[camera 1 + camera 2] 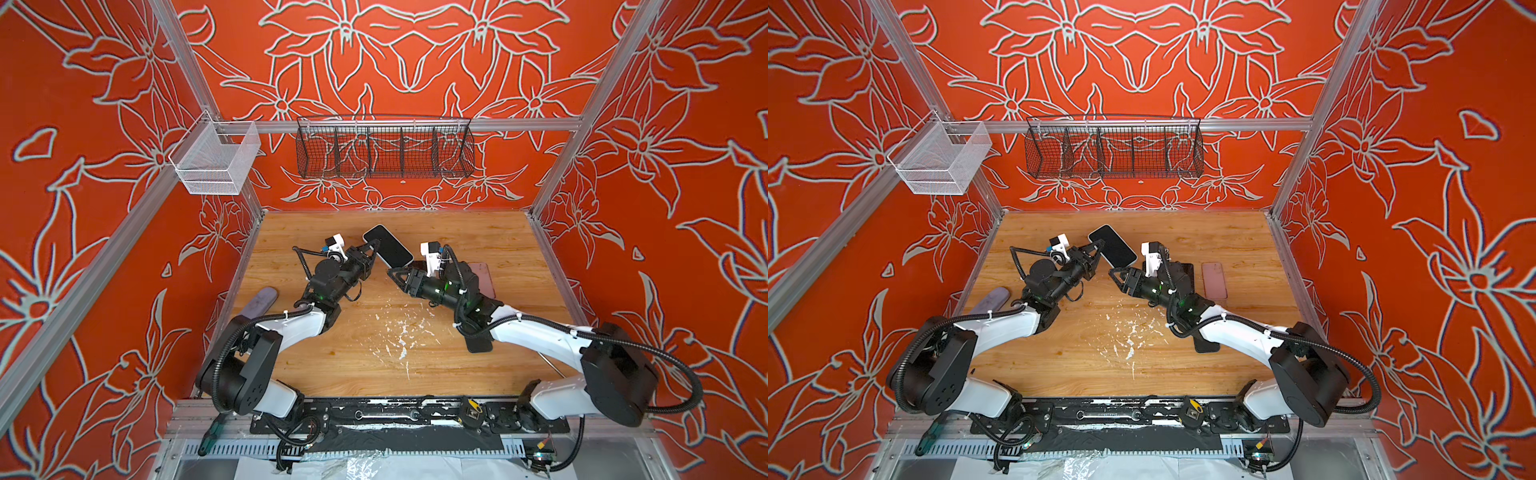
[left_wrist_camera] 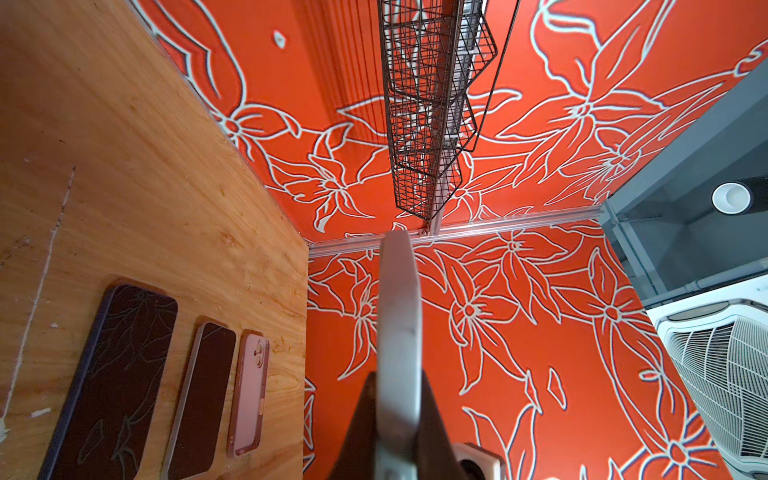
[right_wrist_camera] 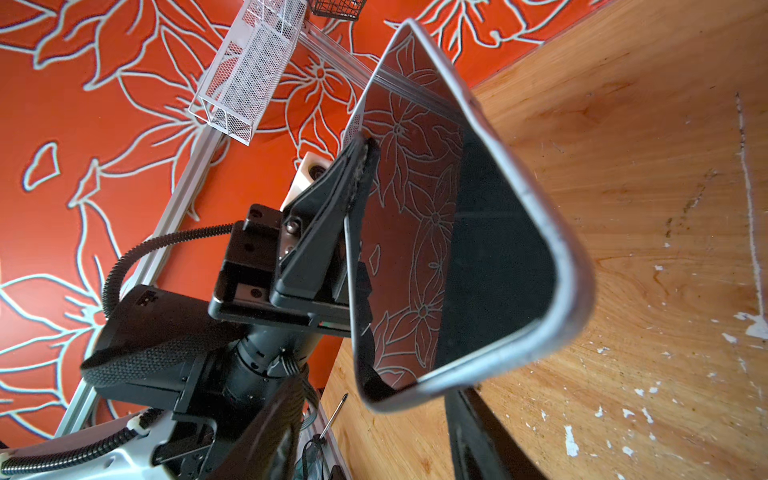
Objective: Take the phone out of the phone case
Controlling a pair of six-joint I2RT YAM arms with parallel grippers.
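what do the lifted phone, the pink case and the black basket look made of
Phone: glossy glass front, mirroring the wall pattern; dull grey rim, metal or plastic. Pink case: matte, probably silicone or soft plastic. Black basket: thin coated metal wire, open grid.

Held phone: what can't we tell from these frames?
Cased or bare: the phone in the left gripper shows a grey rim in the right wrist view; its back faces away everywhere.
Left wrist view: phone edge-on, blurred.
Right gripper contact: too small in both top views; fingers cut off in the right wrist view.
Dark phone on the table: mostly under the right arm in the top views.
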